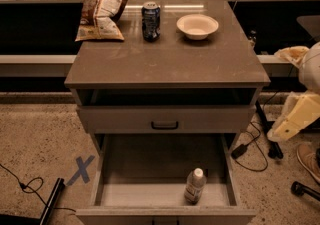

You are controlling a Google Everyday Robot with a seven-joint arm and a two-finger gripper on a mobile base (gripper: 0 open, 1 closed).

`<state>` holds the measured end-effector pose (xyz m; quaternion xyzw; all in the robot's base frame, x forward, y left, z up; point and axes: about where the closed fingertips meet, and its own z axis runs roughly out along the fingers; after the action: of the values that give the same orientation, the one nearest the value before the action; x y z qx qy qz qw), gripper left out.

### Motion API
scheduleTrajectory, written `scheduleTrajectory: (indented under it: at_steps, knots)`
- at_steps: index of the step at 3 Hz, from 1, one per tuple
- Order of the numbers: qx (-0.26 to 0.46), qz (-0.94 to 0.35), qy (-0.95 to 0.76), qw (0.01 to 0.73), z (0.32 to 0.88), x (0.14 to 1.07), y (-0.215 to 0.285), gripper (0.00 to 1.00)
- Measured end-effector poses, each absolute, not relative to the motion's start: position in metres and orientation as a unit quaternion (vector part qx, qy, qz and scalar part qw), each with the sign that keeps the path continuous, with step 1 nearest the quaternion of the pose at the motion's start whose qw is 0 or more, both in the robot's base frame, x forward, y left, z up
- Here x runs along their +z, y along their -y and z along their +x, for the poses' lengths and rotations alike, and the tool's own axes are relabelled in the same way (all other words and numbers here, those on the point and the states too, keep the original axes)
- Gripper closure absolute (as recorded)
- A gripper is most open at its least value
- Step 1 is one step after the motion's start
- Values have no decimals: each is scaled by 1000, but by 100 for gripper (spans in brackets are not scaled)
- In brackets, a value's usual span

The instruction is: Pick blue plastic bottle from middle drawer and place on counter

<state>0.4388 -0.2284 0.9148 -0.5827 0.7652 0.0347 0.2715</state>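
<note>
While the gripper (292, 121) is held beyond the right edge of the counter (170, 64), its opening not discernible, the blue plastic bottle (194, 186) is seen standing near the front right corner of the middle drawer (150, 195). It is judged light, smooth and squashable; the body below the cap should be grasped gently.

Your arm (311, 66) shows folded at the right edge of the view, and your gripper (292, 121) hangs low beneath it, angled down and leftward.
</note>
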Motion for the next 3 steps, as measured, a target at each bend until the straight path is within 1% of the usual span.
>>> scheduleTrajectory:
  at_steps: [1,2,3]
  knots:
    - [27,-576,-732,363,436,936,235,0]
    - [21,-593,-710,379,433,944,233,0]
    - [54,-565,-718,403,443,878,239,0]
